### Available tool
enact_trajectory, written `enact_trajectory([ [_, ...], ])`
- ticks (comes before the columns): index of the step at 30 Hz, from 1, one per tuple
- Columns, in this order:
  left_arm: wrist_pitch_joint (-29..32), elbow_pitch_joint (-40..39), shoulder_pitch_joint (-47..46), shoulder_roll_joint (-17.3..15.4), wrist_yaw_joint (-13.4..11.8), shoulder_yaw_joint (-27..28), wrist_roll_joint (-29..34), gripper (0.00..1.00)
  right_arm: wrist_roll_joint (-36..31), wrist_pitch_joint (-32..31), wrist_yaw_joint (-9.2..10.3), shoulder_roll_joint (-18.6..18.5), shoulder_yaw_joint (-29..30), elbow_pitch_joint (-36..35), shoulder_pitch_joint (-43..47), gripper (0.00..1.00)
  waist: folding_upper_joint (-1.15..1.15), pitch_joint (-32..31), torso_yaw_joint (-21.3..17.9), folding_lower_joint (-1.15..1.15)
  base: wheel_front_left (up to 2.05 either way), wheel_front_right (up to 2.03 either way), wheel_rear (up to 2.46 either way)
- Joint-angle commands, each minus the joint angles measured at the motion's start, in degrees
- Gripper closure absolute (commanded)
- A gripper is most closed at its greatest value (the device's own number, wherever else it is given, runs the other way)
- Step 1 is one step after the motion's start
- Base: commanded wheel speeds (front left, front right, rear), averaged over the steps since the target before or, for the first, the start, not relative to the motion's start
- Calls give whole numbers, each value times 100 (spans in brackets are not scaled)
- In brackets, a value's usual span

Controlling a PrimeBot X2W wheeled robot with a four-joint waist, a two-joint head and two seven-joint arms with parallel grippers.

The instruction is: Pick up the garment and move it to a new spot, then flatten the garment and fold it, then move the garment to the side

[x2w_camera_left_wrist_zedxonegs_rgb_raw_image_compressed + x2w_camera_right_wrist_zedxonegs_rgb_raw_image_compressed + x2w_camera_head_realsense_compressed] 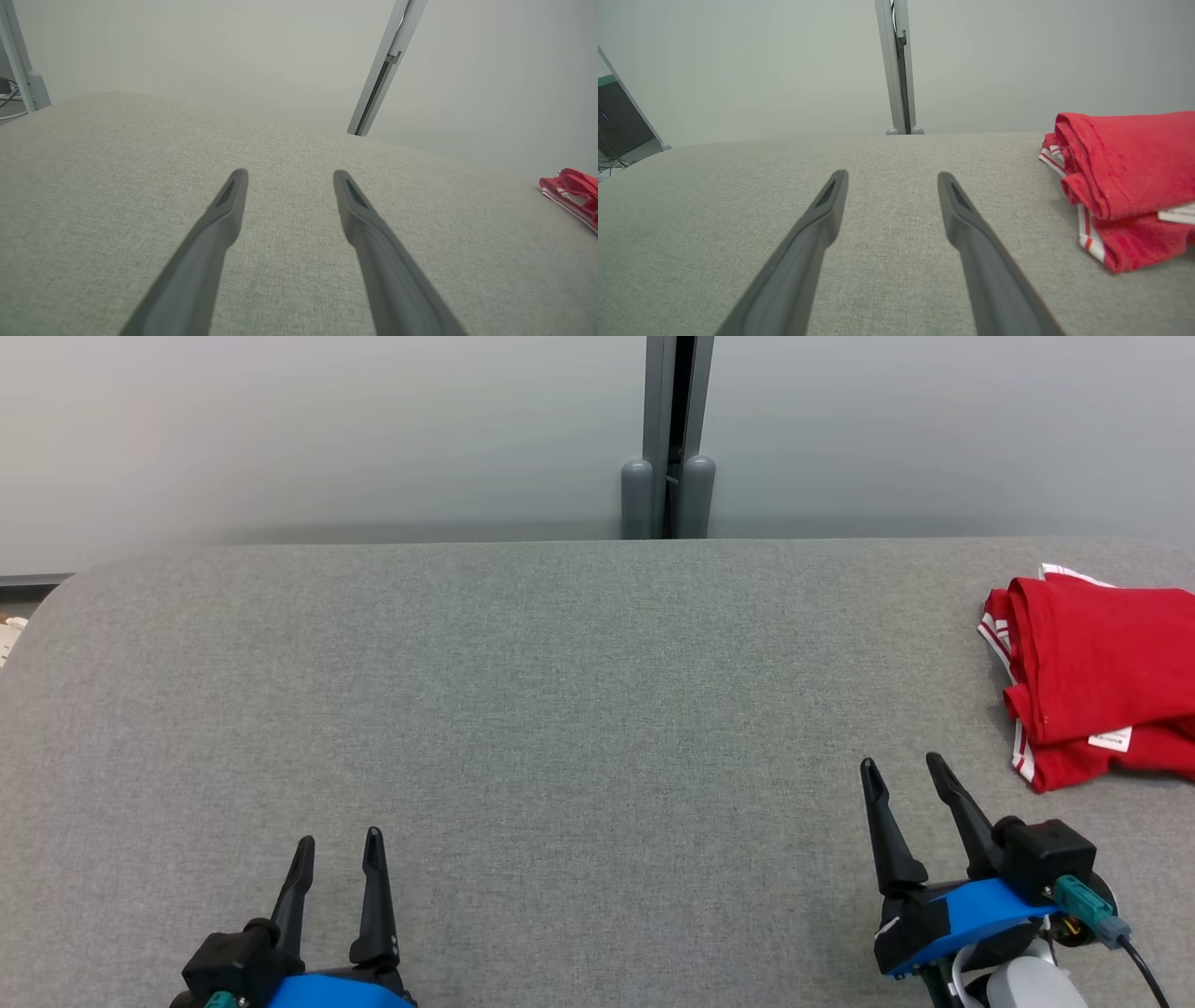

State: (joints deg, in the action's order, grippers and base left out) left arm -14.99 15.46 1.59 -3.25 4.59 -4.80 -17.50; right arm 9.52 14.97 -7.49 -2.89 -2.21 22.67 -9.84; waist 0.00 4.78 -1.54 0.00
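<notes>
Folded red cloth garment (1102, 663), likely soft; right gripper (901, 762) near it, left gripper (340, 835) farther, both agape and empty; pinch its folded edge.

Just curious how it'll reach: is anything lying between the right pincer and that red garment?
Nothing visible does. Just grey table separates the open right pincer from the red garment, which lies bunched ahead and to its right.

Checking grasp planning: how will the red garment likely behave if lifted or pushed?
Probably floppy: the red garment lies in soft rolled folds, so if lifted by one edge it would likely unfold and drape. Likely light, since it looks like thin cloth. If pushed, it may bunch rather than slide on the textured fabric of the table.
</notes>
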Motion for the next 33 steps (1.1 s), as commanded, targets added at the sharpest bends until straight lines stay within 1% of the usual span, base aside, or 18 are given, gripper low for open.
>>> enact_trajectory([
  [1, -26, 15, -8, 9, 36, -40, -46, 0, 3, 29, -1, -1, 11, -60, -32, 0, 0, -2, 0, 0, 0, 0, 0],
  [6, -26, 22, -29, 20, 60, -74, -143, 0, -18, 30, -1, -1, 46, -110, -30, 0, 0, -13, 19, 0, 0, 0, 0],
  [7, 0, 21, -1, 10, 49, -82, -141, 100, -12, 0, 0, 0, 47, -90, 0, 100, 0, -16, 22, 1, 0, 0, 0],
  [12, 40, 222, 71, 12, 50, -113, -211, 100, 30, -50, 0, 7, 53, 120, 126, 100, 0, -21, 26, 1, 0, 0, 0],
  [26, 416, 152, -101, -1, 97, 99, -1590, 100, 1572, -445, 0, 5, 211, -71, 167, 100, 0, -70, 41, 1, 0, 0, 0],
  [33, 560, 123, -168, -5, 113, 183, -2108, 100, 2157, -590, 0, 4, 266, -149, 189, 100, 0, -91, 47, 1, 0, 0, 0],
])
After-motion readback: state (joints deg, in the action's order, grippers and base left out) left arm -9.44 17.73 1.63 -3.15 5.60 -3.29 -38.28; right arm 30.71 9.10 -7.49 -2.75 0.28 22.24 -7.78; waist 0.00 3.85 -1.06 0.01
